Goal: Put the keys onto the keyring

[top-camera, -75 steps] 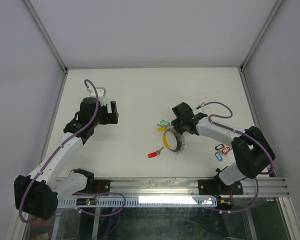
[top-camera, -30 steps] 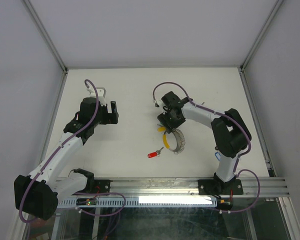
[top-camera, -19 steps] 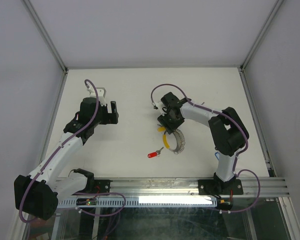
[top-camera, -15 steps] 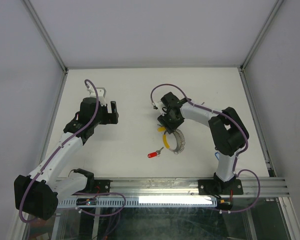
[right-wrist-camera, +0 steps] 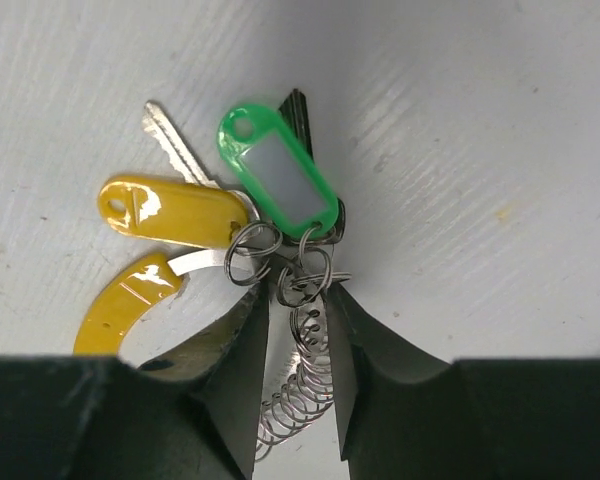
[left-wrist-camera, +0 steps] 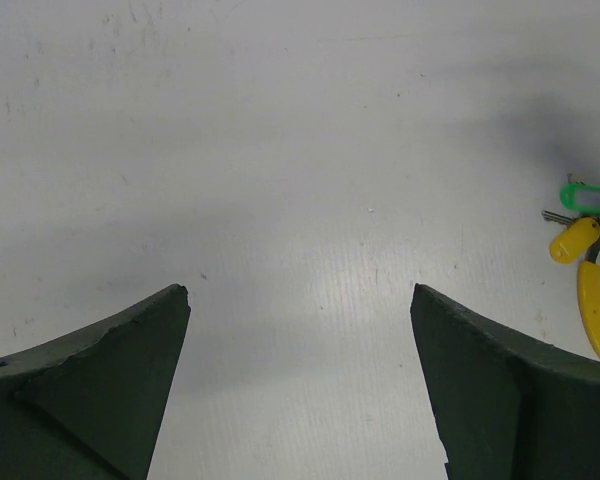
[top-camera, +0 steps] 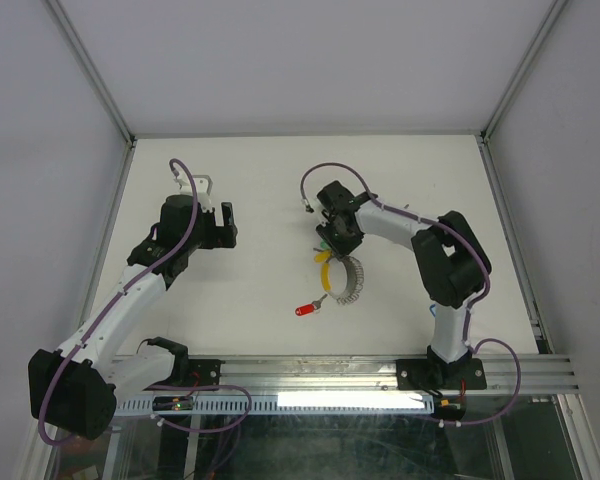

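Nearest, the red-tagged key lies loose on the worktop, apart from the keyring. Beyond, the right hand straddles its coil beside the green-tagged key and yellow-tagged key, which seem already threaded. Whether it pinches, I cannot tell. Farther left, the left hand hangs released and empty. Next, probably: steady the keyring, then fetch the red-tagged key.

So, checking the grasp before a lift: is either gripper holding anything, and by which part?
The right gripper brackets the silvery coiled wire keyring just beside the green- and yellow-tagged keys; a firm pinch cannot be told. The left gripper holds nothing.
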Controlling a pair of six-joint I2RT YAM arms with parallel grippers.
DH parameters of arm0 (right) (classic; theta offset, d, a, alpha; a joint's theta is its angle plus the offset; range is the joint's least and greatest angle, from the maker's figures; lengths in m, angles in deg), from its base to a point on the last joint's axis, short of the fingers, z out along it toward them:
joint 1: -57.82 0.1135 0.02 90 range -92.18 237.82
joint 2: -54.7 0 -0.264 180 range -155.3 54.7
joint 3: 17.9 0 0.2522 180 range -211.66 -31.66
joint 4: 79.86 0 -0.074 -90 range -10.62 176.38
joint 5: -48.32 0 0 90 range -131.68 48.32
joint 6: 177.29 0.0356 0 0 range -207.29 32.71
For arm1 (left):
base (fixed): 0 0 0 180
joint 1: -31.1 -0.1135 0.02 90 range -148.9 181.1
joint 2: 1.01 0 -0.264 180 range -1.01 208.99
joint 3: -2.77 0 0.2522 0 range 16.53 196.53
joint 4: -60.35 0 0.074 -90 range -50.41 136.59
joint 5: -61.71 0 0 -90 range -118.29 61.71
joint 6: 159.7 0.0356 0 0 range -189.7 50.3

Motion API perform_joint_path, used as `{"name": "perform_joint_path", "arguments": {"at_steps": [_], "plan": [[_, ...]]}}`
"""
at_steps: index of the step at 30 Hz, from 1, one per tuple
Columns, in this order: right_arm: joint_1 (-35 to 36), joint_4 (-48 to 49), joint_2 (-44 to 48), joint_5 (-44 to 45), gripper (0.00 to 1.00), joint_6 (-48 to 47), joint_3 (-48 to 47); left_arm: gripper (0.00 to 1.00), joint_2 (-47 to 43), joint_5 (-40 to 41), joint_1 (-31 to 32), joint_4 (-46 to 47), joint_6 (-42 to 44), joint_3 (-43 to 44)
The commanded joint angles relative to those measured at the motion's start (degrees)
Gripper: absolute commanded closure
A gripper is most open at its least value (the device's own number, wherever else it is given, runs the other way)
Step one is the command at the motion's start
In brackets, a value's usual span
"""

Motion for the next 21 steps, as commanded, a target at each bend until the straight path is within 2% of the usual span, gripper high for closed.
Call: {"name": "perform_joint_path", "arguments": {"at_steps": [1,8,15,21], "plan": [[-1.37,0.84,-3.91,6.60,0.69,6.10,-0.29,0.09,-0.05,-0.09,0.39,1.37,0.87,2.25],[-6.76,1.36,-1.94,8.13,0.71,16.43,0.81,0.09,-0.22,-0.07,0.40,1.36,0.95,2.16],[-9.30,0.98,-0.23,8.71,0.71,22.65,3.48,0.09,-0.23,-0.11,0.39,1.31,0.91,2.14],[-10.39,2.62,2.75,3.46,0.63,23.36,5.01,0.09,-0.05,-0.26,0.39,1.35,0.88,2.14]]}}
